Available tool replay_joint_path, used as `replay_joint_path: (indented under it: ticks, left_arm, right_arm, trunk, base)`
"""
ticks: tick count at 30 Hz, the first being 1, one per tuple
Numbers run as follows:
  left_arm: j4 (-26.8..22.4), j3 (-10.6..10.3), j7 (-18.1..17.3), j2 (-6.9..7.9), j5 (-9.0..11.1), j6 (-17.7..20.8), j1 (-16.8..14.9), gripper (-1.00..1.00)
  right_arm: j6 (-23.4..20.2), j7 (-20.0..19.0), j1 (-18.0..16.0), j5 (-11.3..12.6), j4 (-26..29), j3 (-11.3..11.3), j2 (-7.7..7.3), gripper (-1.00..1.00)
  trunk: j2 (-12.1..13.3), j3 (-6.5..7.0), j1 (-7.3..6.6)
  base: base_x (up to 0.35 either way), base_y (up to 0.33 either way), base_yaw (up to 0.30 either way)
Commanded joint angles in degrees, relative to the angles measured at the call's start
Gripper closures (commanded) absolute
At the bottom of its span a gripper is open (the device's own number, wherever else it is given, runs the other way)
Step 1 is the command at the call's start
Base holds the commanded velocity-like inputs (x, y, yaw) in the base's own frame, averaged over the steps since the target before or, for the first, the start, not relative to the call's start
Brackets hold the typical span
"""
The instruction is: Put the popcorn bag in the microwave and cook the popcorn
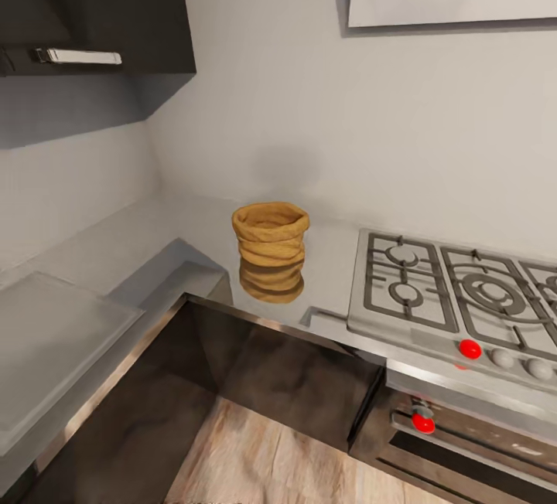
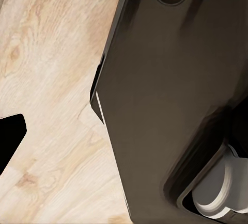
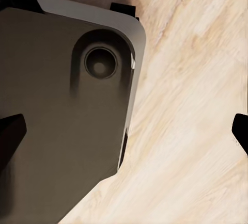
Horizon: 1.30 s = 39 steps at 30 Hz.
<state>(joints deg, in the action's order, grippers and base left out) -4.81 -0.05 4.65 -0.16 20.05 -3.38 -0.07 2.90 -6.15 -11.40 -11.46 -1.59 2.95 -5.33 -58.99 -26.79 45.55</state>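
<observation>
One popcorn bag (image 1: 270,251) upright | grey countertop (image 1: 193,229) | hob (image 1: 456,295) right

No readable text anywhere (hob knobs unmarked)

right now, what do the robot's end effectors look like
The right end effector has two plain matte black fingers with blunt, angular tips. The left end effector's fingertip looks the same: flat black and wedge-shaped. No cables, markings or colour accents can be made out on them.
</observation>
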Motion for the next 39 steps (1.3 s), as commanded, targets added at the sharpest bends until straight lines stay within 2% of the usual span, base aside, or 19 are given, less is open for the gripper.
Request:
replay_joint_path:
  ticks: [1,7,15,21,39]
  left_arm:
    - [-0.03,-0.03,0.16,-0.02,0.25,-0.13,-0.01,-1.0]
    - [-0.03,-0.03,0.14,-0.1,0.07,-0.13,0.01,-1.0]
    - [-0.03,-0.12,0.18,-0.44,-0.01,-0.17,0.01,-1.0]
    - [-0.03,0.03,0.2,-0.4,0.33,-0.22,0.0,-1.0]
    - [-0.03,0.49,0.8,-0.39,0.69,-0.22,0.01,-1.0]
  right_arm:
    - [0.32,-0.11,-0.06,-0.49,-0.17,0.32,-0.03,-1.0]
    - [0.43,-0.1,-0.05,-0.57,-0.17,0.38,0.05,-1.0]
    - [0.62,-0.11,-0.06,-0.67,-0.17,0.39,0.55,-1.0]
    - [0.53,0.0,-0.08,-0.61,-0.17,0.39,0.28,-1.0]
    - [-0.01,-0.13,-0.08,-1.01,0.43,0.42,0.93,-1.0]
  trunk:
    - [-0.03,-0.05,0.0]
    - [-0.03,-0.05,0.0]
    - [-0.03,-0.05,0.0]
    - [-0.03,-0.05,0.0]
    - [-0.03,-0.05,0.0]
  base:
    - [0.0,0.0,0.274]
    - [0.0,0.0,0.196]
    - [0.0,0.0,0.011]
    - [-0.023,0.0,0.0]
    - [-0.315,0.0,0.0]
